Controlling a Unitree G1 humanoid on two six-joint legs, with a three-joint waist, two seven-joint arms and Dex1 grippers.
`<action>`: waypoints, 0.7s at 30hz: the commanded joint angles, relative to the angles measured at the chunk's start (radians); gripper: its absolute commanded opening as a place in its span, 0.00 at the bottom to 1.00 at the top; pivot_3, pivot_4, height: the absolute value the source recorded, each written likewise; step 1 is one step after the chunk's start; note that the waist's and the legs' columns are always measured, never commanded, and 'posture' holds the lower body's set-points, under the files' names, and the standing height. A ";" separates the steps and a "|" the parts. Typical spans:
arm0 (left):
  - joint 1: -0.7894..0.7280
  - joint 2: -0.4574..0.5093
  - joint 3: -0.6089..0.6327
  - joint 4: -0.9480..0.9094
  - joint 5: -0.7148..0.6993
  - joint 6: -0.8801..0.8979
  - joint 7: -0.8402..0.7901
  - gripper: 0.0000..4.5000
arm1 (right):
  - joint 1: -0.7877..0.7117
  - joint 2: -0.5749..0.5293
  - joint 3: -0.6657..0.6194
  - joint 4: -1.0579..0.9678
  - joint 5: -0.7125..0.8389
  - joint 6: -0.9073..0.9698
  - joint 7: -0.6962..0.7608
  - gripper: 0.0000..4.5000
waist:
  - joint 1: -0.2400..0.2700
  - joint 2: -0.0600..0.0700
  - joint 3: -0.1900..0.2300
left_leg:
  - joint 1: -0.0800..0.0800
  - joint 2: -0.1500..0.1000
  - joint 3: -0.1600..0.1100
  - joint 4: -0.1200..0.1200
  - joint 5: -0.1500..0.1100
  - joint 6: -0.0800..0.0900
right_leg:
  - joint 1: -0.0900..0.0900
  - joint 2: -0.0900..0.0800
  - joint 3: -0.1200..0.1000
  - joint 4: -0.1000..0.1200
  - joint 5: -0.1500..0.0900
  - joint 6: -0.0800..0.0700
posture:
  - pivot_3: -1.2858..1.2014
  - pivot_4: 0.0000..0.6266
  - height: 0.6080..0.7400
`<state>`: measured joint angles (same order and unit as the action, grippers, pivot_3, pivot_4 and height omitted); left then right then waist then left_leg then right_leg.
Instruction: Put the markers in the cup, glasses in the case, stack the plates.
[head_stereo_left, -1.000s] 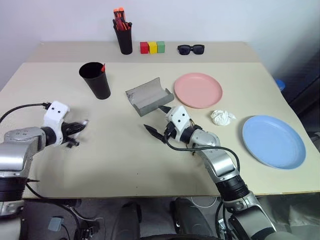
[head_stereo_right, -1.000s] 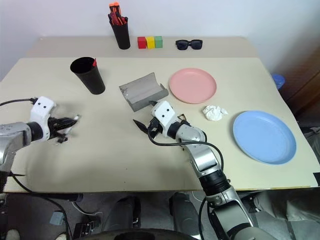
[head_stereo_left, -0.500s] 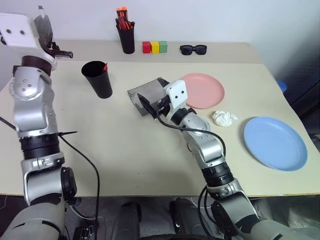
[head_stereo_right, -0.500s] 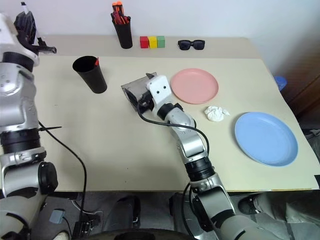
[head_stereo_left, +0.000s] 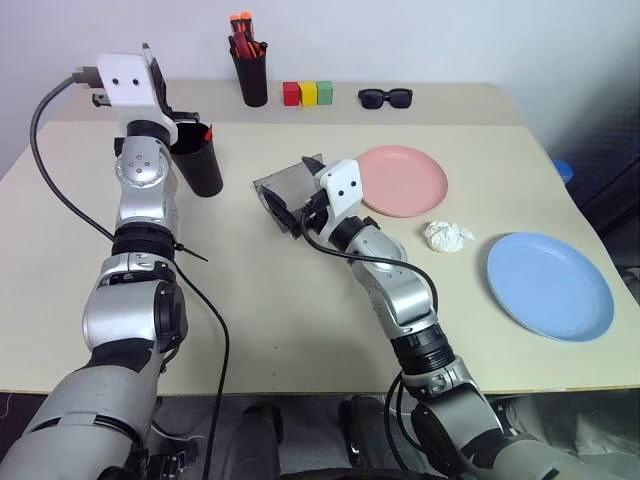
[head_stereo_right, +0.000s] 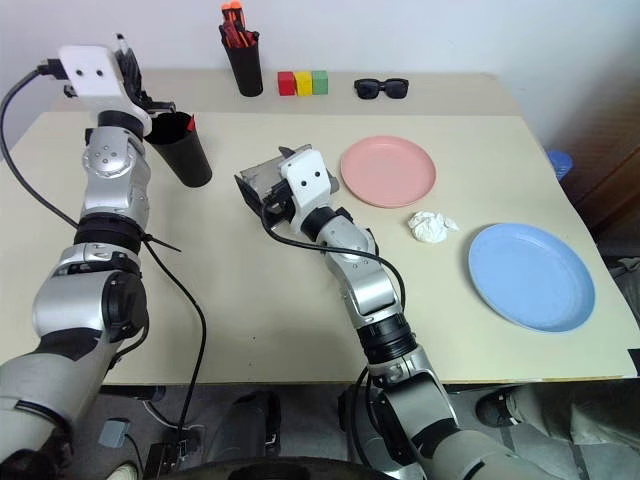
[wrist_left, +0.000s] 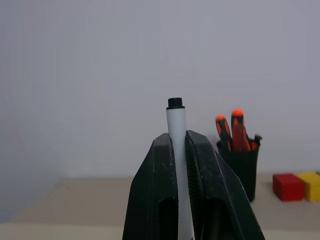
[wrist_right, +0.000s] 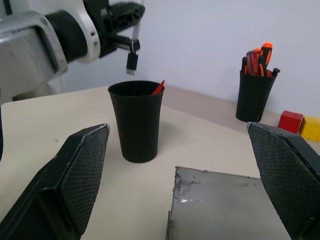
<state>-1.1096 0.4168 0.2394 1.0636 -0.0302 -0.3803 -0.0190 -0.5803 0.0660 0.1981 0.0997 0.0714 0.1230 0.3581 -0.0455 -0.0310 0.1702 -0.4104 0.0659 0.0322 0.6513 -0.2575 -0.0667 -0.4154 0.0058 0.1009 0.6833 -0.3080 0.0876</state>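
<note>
While the left gripper (wrist_left: 176, 150) pinches the white marker (wrist_left: 177, 131) upright between its fingers just above the black cup (head_stereo_left: 198, 160), a red marker (wrist_right: 158, 88) already leans inside. At the cup's four o'clock, the right gripper (wrist_right: 180, 175) hangs wide open over the grey case (head_stereo_left: 285, 188). Pink plate (head_stereo_left: 405, 180) and blue plate (head_stereo_left: 548, 284) lie apart on the table (head_stereo_left: 300, 320).

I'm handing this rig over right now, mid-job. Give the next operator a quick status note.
Left gripper: shut on the white marker, held above the cup.
Right gripper: open, at the grey case.
Done: red marker in the cup.
To do: drop the white marker in; stack the pink plate and blue plate, now apart.
Glasses in the case: no.
</note>
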 joint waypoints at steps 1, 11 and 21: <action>-0.024 0.000 -0.009 0.002 0.006 -0.036 0.007 0.00 | 0.001 0.002 0.003 -0.056 0.003 -0.012 -0.004 1.00 | 0.001 0.000 0.000 | 0.000 0.000 0.000 0.000 0.000 0.000 | 0.000 0.000 0.000 0.000 0.000 0.000 | 0.52 0.24 1.00; -0.002 -0.014 0.001 0.009 -0.016 -0.024 0.001 0.18 | 0.007 -0.003 0.013 -0.047 0.002 -0.011 0.007 1.00 | 0.001 0.000 0.000 | -0.001 0.000 0.000 0.000 0.000 0.000 | 0.000 0.000 0.000 0.000 0.000 0.000 | 0.52 0.24 1.00; 0.006 -0.031 0.013 -0.029 -0.041 -0.027 0.006 0.79 | 0.019 -0.007 0.018 -0.055 0.001 -0.004 0.011 1.00 | 0.002 0.000 0.000 | -0.001 0.000 0.000 0.000 0.000 0.000 | 0.000 0.000 0.000 0.000 0.000 0.000 | 0.52 0.24 1.00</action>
<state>-1.0888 0.3866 0.2410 1.0872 -0.0540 -0.3852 -0.0146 -0.5595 0.0592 0.2133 0.0900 0.0645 0.1246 0.3636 -0.0437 -0.0310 0.1702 -0.4110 0.0658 0.0321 0.6519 -0.2574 -0.0669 -0.4153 0.0058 0.1008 0.6833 -0.3080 0.0876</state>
